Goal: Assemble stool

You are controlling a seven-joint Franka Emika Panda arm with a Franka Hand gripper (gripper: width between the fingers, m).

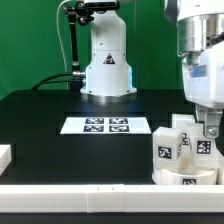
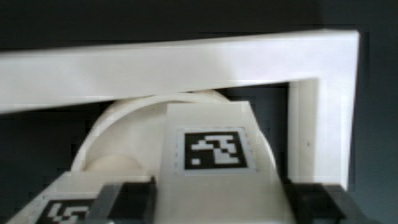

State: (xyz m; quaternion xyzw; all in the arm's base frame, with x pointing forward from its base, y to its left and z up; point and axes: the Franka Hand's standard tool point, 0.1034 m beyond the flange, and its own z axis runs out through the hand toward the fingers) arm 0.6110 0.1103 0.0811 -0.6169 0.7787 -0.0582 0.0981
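The round white stool seat [image 1: 186, 178] lies at the exterior view's lower right, against the white corner bars. Tagged white legs stand on it: one on its left [image 1: 163, 148], one behind [image 1: 182, 127]. My gripper [image 1: 207, 134] reaches down from above onto a third leg [image 1: 203, 153] at the seat's right. In the wrist view this leg [image 2: 214, 150], tag facing the camera, fills the gap between my two black fingers [image 2: 132, 200]; the gripper [image 2: 214, 198] is shut on it. The seat's curved rim [image 2: 121, 120] shows beside the leg.
The marker board [image 1: 105, 125] lies mid-table before the robot base [image 1: 108, 70]. A plain white bar [image 1: 90, 196] runs along the front edge, and another bar end [image 1: 5, 155] sits at the left. In the wrist view the bars form a corner [image 2: 329, 60] beyond the leg.
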